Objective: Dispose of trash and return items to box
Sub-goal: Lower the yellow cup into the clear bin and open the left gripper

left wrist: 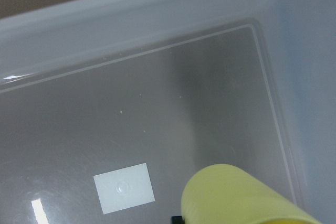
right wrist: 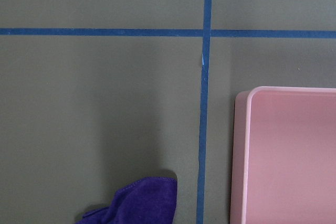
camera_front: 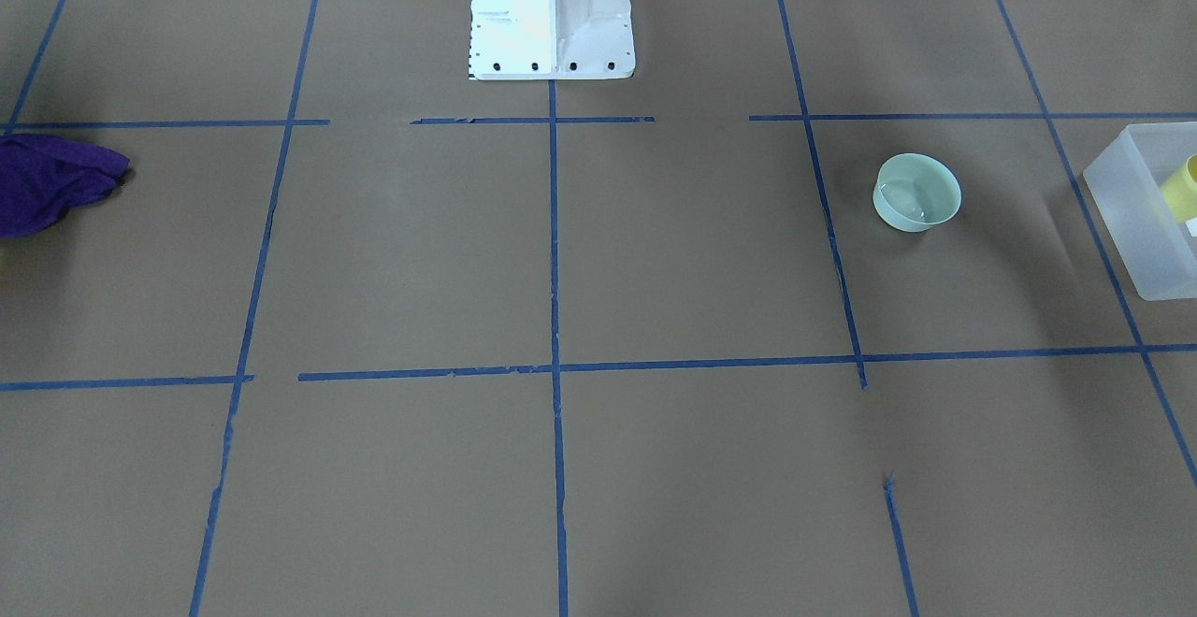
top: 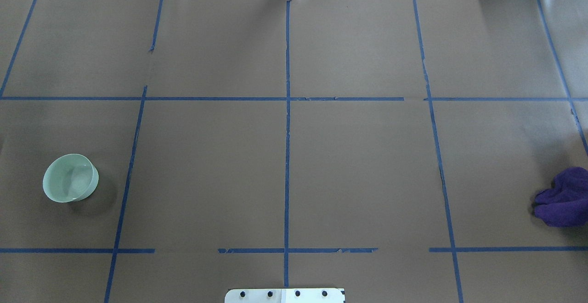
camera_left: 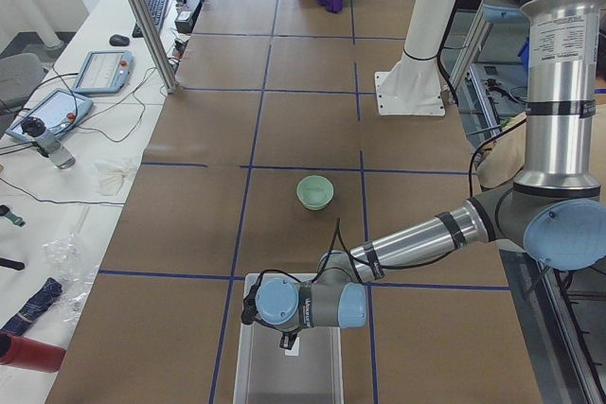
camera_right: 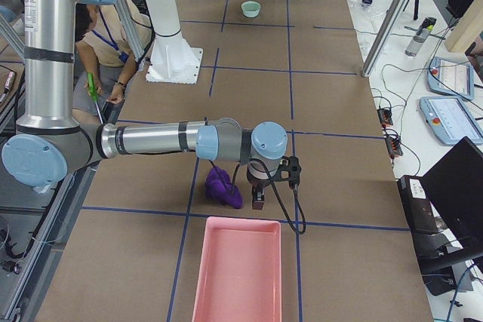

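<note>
The yellow cup (left wrist: pixel 236 198) fills the bottom of the left wrist view, close to the camera, over the floor of the frosted box (left wrist: pixel 157 40) with its white label (left wrist: pixel 124 187). The cup (camera_front: pixel 1180 185) also shows inside the box (camera_front: pixel 1127 215) at the right edge of the front view. My left gripper (camera_left: pixel 289 340) hangs over the box (camera_left: pixel 284 376); I cannot tell its state. My right gripper (camera_right: pixel 258 201) hovers just right of a purple cloth (camera_right: pixel 224 186), beside a pink tray (camera_right: pixel 238 269); I cannot tell its state.
A pale green bowl (top: pixel 70 177) stands on the brown paper on the left side, one square from the box (camera_left: pixel 315 192). The purple cloth (top: pixel 562 197) lies at the far right edge. The pink tray (right wrist: pixel 286 156) lies right of the cloth (right wrist: pixel 136 203). The white robot base (camera_front: pixel 552 14) stands mid-table.
</note>
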